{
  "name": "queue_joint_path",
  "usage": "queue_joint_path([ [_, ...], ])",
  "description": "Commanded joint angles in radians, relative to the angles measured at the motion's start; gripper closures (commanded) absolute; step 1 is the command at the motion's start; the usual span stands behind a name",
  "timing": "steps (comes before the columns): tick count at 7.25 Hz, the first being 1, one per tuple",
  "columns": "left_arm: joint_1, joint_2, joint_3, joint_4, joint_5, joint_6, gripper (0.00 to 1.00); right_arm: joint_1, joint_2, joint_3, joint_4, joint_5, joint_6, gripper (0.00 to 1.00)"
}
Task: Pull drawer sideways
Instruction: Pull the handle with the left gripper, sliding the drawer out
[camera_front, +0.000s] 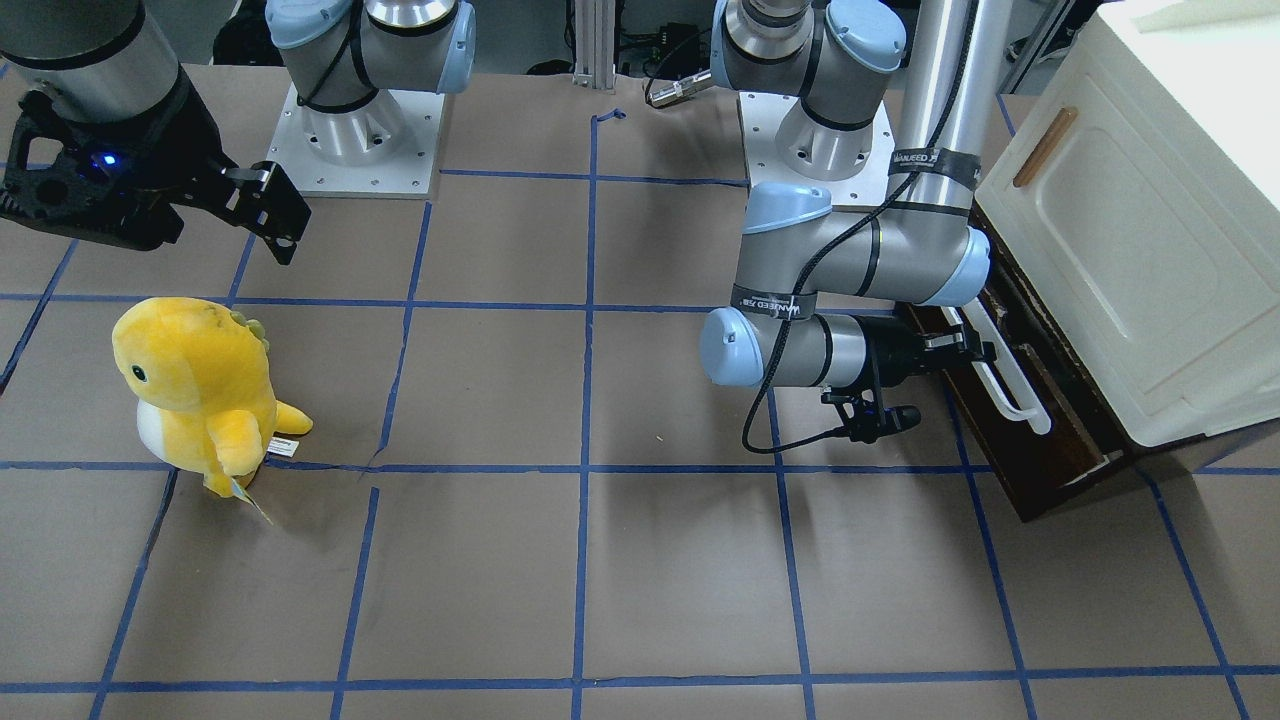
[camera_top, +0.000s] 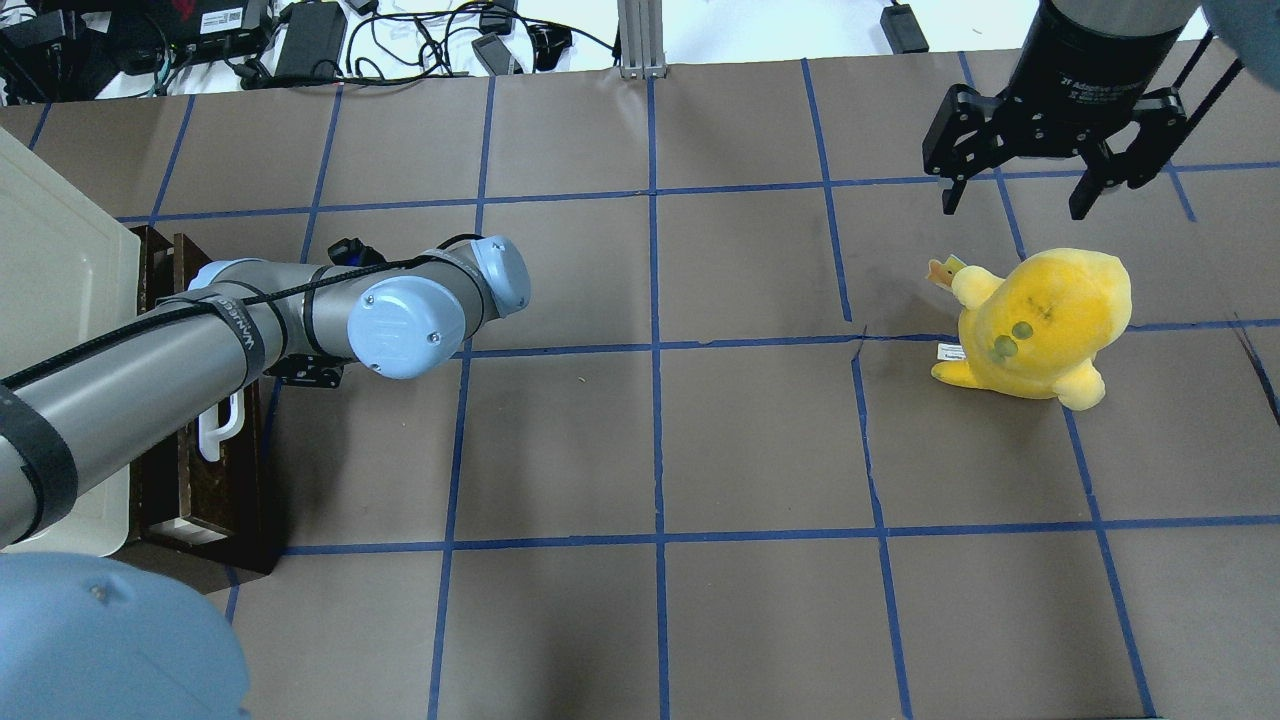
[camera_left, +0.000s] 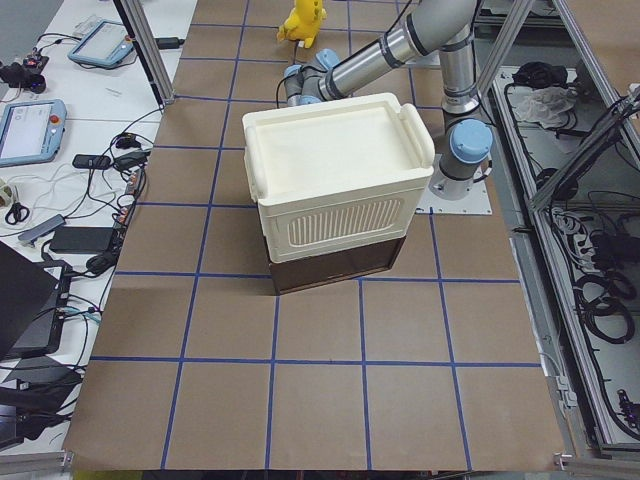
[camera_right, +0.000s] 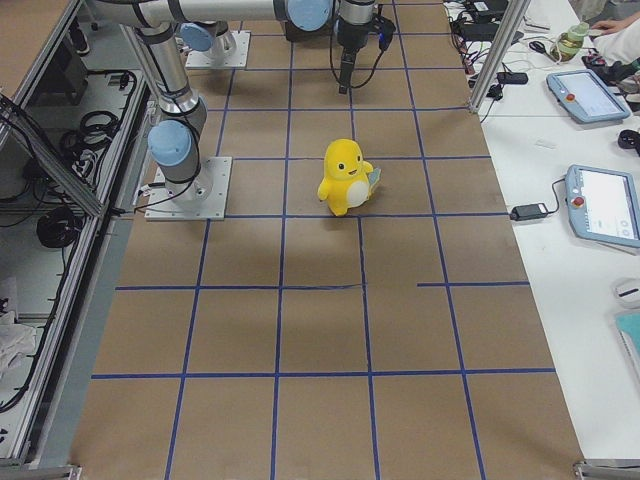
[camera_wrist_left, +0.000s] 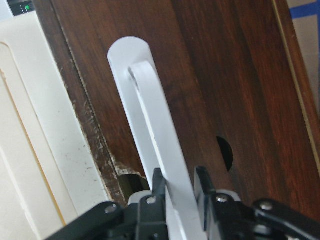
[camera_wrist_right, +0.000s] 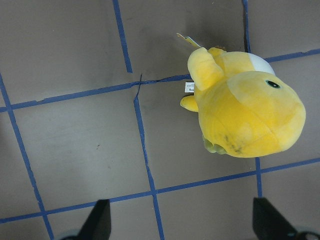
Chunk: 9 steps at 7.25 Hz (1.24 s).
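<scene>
The drawer (camera_front: 1040, 420) has a dark brown wooden front and a long white bar handle (camera_front: 1010, 375). It sits under a cream-white bin (camera_front: 1130, 230) and stands pulled out a little. My left gripper (camera_front: 975, 345) is shut on the white handle; in the left wrist view both fingers (camera_wrist_left: 207, 187) clamp the handle (camera_wrist_left: 155, 130) against the dark front (camera_wrist_left: 225, 90). In the overhead view the left arm (camera_top: 250, 330) hides most of the drawer (camera_top: 215, 480). My right gripper (camera_top: 1020, 190) is open and empty, hovering above the table beyond the plush.
A yellow plush dinosaur (camera_front: 195, 385) stands on the brown, blue-taped table; it also shows in the overhead view (camera_top: 1040, 320) and under the right wrist camera (camera_wrist_right: 245, 110). The cream bin's side has a small handle slot (camera_front: 1045, 145). Cables and devices lie beyond the table's far edge (camera_top: 300, 40).
</scene>
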Motion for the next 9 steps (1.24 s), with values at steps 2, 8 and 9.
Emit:
queue_joint_path([
  [2, -0.022, 0.0, 0.006, 0.0, 0.0, 0.004, 0.74, 0.0, 0.0, 0.0, 0.0, 0.0, 0.0, 0.0],
  [8, -0.045, -0.003, 0.012, 0.0, -0.003, 0.007, 0.73, 0.0, 0.0, 0.0, 0.002, 0.0, 0.0, 0.0],
  [9, -0.049, -0.005, 0.012, 0.0, -0.002, 0.007, 0.73, -0.001, 0.0, 0.0, 0.0, 0.0, 0.0, 0.0],
])
